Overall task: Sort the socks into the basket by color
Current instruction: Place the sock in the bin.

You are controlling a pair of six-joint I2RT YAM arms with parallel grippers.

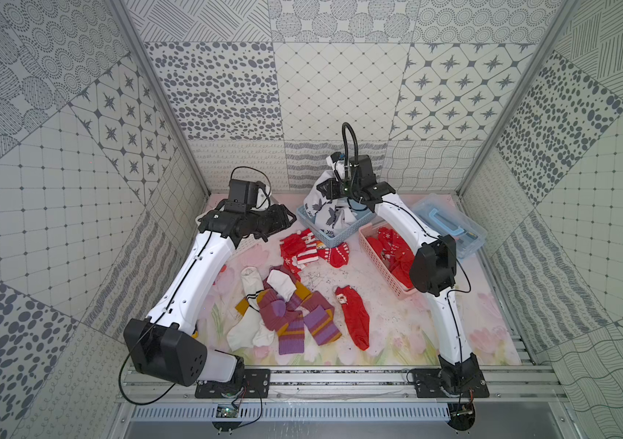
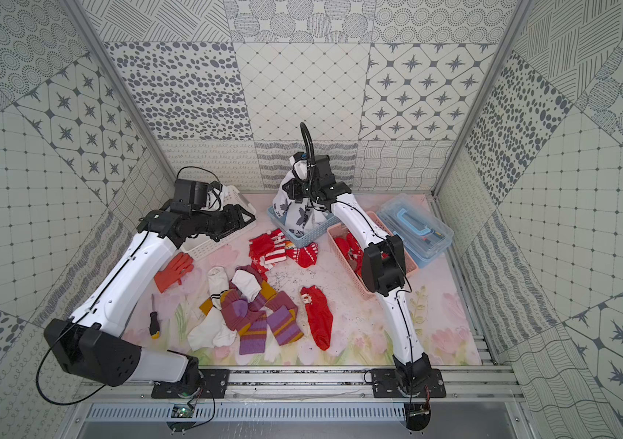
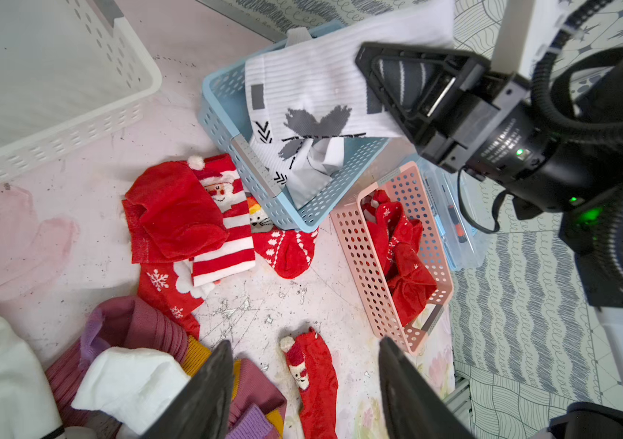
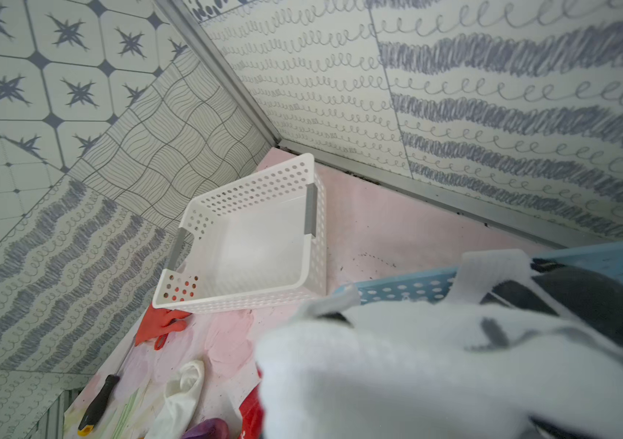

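The right pincer (image 3: 382,76) is clamped on a white sock (image 3: 313,87), held up over the blue basket (image 3: 222,125). The sock's lower end is already in among the other white socks there. Its upper end reaches past the far rim, so on release it may drape over the edge or slide out onto the bench. The basket has room left, but a loose drop could leave the sock perched on top.

The red socks (image 3: 188,220) lie just beside that basket, one tucked under its edge. A nudge to the basket could drag them. The left pincer (image 3: 304,353) hangs over the bench with jaws apart and empty. The purple socks (image 1: 294,319) lie tangled with white ones, so a grab there risks lifting two colours at once.
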